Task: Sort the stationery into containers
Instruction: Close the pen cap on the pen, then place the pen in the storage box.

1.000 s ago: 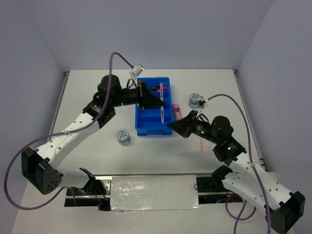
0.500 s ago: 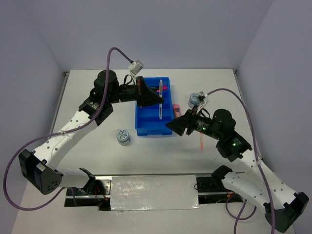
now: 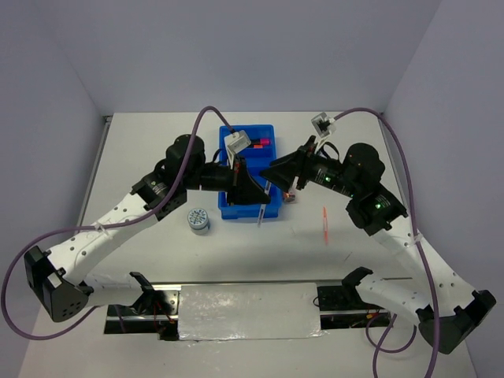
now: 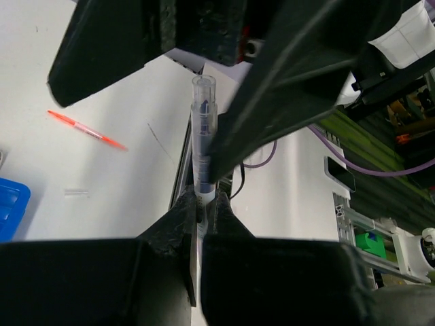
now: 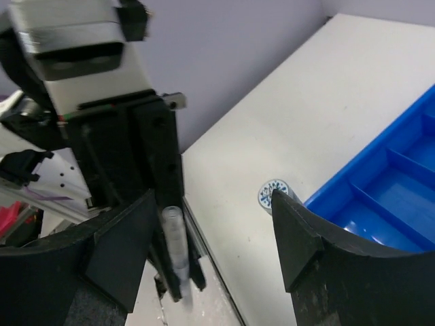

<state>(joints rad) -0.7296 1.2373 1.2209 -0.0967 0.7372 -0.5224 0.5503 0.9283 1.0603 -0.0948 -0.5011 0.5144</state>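
The sorting looks partly done: at least one pink-capped marker [image 3: 262,142] lies in the far end of the blue tray [image 3: 235,211], while a small round jar sits on the table to the near left of the left gripper [image 4: 202,204] and an orange pen [image 3: 324,226] lies beyond it to the right. That gripper is clamped on a thin grey pen [image 4: 202,132], a clear barrel with a dark core, held around its middle over the tray's near edge. The right gripper [image 5: 214,197] is spread wide, holding nothing.
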